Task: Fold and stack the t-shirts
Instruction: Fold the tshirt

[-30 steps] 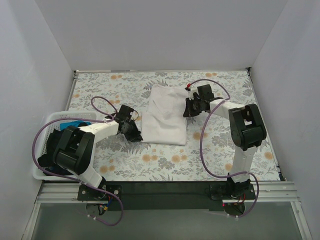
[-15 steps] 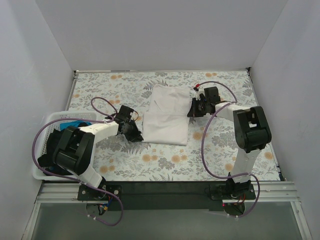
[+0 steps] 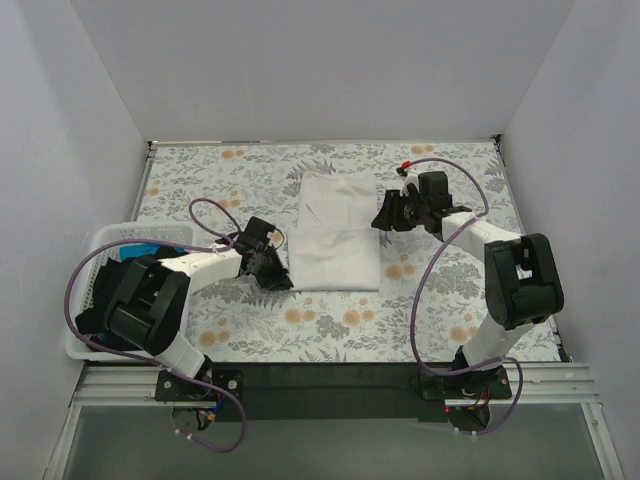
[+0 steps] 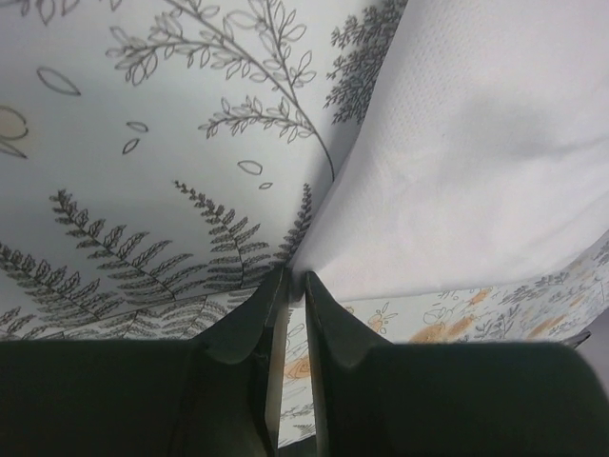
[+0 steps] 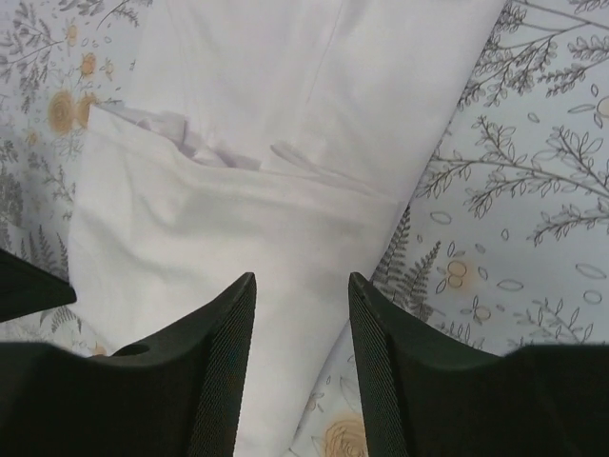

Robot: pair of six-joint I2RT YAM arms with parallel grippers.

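A white t-shirt [image 3: 338, 230] lies folded into a long rectangle in the middle of the tablecloth. My left gripper [image 3: 284, 281] sits low at its near left corner, and the left wrist view shows the jaws [image 4: 296, 278] shut on that corner of the white cloth [image 4: 476, 152]. My right gripper [image 3: 381, 218] hovers at the shirt's right edge. In the right wrist view it [image 5: 300, 281] is open with nothing between its fingers, and the white shirt [image 5: 285, 114] lies beneath. Black [image 3: 105, 290] and bright blue [image 3: 150, 247] t-shirts lie in the basket.
A white slotted basket [image 3: 92, 252] stands at the left edge of the table, beside the left arm. The floral tablecloth [image 3: 330, 325] covers the table. White walls close in the back and both sides.
The right gripper has opened, let go of the white shirt's right side and risen above it. The shirt now lies flatter and straighter. The left gripper shifted slightly nearer, still holding the corner.
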